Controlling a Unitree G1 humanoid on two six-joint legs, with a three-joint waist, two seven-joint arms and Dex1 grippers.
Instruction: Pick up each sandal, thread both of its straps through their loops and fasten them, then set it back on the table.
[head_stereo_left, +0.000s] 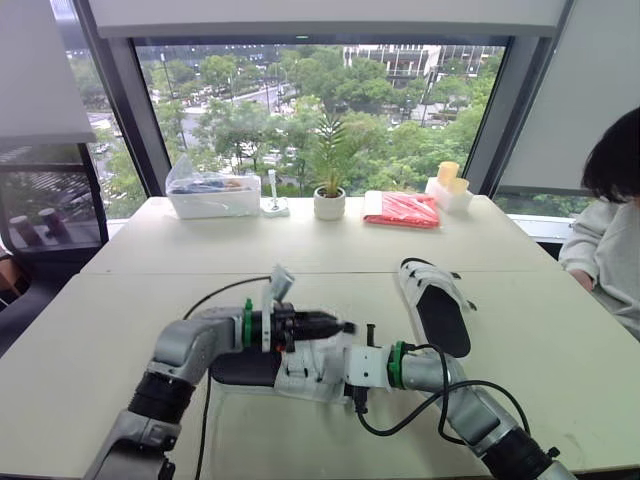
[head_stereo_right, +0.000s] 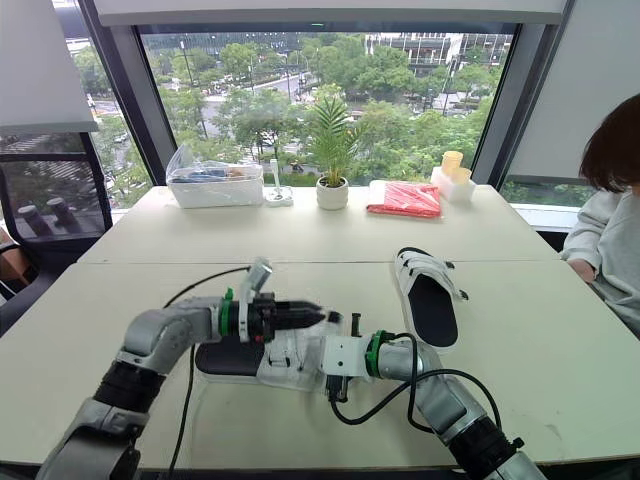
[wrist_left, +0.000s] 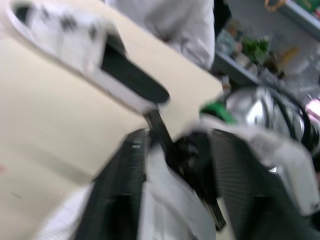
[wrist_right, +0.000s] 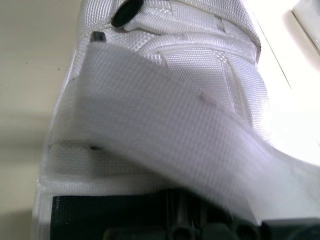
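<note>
**Head views**
- Item one, near sandal (head_stereo_left: 245, 370): black sole and white woven upper, low on the desk (head_stereo_left: 110, 330) right in front of you, between both arms. You cannot tell whether it rests on the desk or is lifted just clear.
- Your left hand (head_stereo_left: 338, 325) sits directly above the upper. Your right hand (head_stereo_left: 335, 372) is pushed in against the upper from the right.
- Item two, far sandal (head_stereo_left: 437, 310): same make, lying flat on the desk well apart to the right, with neither hand on it. Its straps lie across the upper and look fastened, so enter it as probably done.
- Progress, as a judgement: about halfway. The near sandal's straps are in work, and setting it back down is outstanding.

**Left wrist view**
- Left hand narrow. Its fingers (wrist_left: 122, 195) flank a white strap (wrist_left: 162, 205) and appear closed on it.
- Beyond lie the far sandal and a person's white sleeve (wrist_left: 175, 25) at the desk's edge.

**Right wrist view**
- The strap crosses the mesh upper at a slant, raised and loose, not pressed flat.
- A black fitting (wrist_right: 127, 12) sits at the upper's far end. You cannot tell whether any strap runs through a loop.
- Right hand: you cannot tell whether it is gripping
</note>
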